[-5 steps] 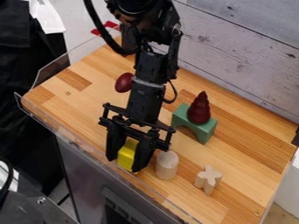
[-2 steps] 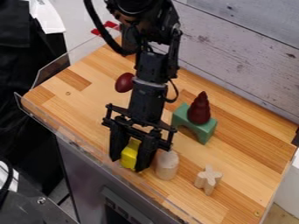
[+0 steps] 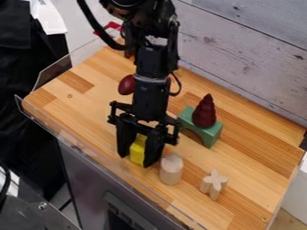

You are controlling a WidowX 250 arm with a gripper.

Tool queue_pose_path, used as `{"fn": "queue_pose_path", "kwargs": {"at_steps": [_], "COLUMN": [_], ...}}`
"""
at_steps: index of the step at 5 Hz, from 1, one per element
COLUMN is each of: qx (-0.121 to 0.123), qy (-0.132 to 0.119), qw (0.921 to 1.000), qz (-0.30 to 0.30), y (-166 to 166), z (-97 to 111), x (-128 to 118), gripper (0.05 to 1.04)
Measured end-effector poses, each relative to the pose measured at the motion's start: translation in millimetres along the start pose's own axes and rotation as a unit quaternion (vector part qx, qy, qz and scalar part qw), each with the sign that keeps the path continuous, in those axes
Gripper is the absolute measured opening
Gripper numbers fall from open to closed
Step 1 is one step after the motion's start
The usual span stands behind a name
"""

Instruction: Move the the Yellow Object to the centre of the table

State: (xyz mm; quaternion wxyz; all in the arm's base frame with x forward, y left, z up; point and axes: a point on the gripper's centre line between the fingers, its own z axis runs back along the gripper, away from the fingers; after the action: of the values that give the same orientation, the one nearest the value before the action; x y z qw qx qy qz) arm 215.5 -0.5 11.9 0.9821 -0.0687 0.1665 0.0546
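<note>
The gripper (image 3: 135,160) holds the yellow block (image 3: 138,150) between its jaws, at seven o'clock from mid-table (image 3: 90,108); a level carry towards one o'clock, clear of the wooden cylinder (image 3: 171,170) at four, should favour a gentle release.

High view over the worktop (image 3: 90,108)
Slants down towards the plank wall (image 3: 240,54) behind it, far enough back to show most of it.
</note>
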Motion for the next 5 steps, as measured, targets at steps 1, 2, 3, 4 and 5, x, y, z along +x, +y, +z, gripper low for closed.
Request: {"fn": "queue_pose_path", "kwargs": {"at_steps": [1,2,3,4,5], "qx": [-0.005,-0.005,0.003,0.009,0.011], "qy": [-0.003,-0.003,0.003,0.014,0.018], "qw": [0.9999,0.9999,0.9998,0.9996,0.9994], "qz": [0.011,0.016,0.019,0.024,0.029], "y": [4.7,6.8,9.5,11.4,12.0], "z": [1.3,1.9,2.1,0.7,0.1], "x": [3.6,4.0,3.4,0.9,-0.7], "gripper": [0.56,0.56,0.56,0.56,0.56]}}
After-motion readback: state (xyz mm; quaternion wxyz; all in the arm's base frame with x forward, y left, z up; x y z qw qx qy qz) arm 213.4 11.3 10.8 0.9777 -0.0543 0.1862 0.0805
